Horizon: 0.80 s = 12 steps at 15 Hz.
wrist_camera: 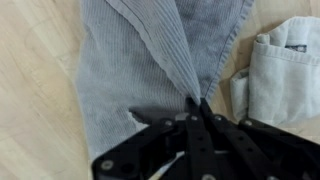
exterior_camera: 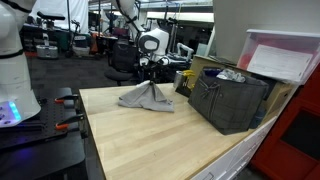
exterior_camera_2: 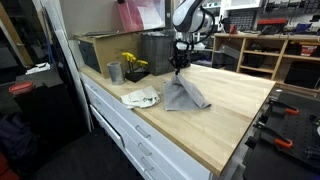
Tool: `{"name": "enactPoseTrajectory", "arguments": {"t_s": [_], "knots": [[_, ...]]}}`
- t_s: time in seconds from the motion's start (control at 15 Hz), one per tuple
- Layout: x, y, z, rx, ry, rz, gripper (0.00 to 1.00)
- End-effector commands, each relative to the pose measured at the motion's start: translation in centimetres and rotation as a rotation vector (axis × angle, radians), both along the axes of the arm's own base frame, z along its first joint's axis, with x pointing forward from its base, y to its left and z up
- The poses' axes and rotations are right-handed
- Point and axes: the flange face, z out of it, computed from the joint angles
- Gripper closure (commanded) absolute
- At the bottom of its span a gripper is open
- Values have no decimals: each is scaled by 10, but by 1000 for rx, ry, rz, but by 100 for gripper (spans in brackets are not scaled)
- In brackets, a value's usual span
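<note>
Closest to the wrist camera, your gripper (wrist_camera: 199, 108) is pressed together on a peak of the grey ribbed cloth (wrist_camera: 150, 55), with fabric pinched between the meeting jaws. From that pinch the cloth fans away over the wooden table (wrist_camera: 35, 90). A crumpled white rag (wrist_camera: 285, 70) lies just beside it; whether their edges touch you cannot tell from here.

In both exterior views the grip reads the same. Your gripper (exterior_camera_2: 180, 68) holds the grey ribbed cloth (exterior_camera_2: 186, 95) up by one point, so it hangs like a small tent with its lower edge spread on the wooden table (exterior_camera_2: 235, 120). By that showing, the grasp looks made and the lift only partway: the top is raised, but the hem is not yet off the wood.

Beyond the cloth, the white rag (exterior_camera_2: 140, 97) sits near the table's edge, with a metal cup (exterior_camera_2: 114, 72) and yellow objects (exterior_camera_2: 130, 62) behind it. Farthest off, in an exterior view, a dark crate (exterior_camera: 232, 100) stands on the table, well apart from the cloth (exterior_camera: 147, 97).
</note>
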Motion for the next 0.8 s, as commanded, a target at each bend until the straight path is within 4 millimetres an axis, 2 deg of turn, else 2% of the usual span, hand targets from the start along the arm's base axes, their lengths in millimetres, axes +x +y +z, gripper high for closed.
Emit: {"name": "enactPoseTrajectory", "arguments": {"t_s": [0.0,0.13,0.2,0.27,0.33,0.53,0.73], "knots": [[28,20,12,19,-5,14,99],[42,34,21,56,-16,13,99],[46,39,25,66,-18,16,71],[49,41,28,65,-26,15,70],[52,41,30,67,-30,10,63],[49,26,33,66,-55,-8,41],[36,-3,31,44,-61,-38,19]]}}
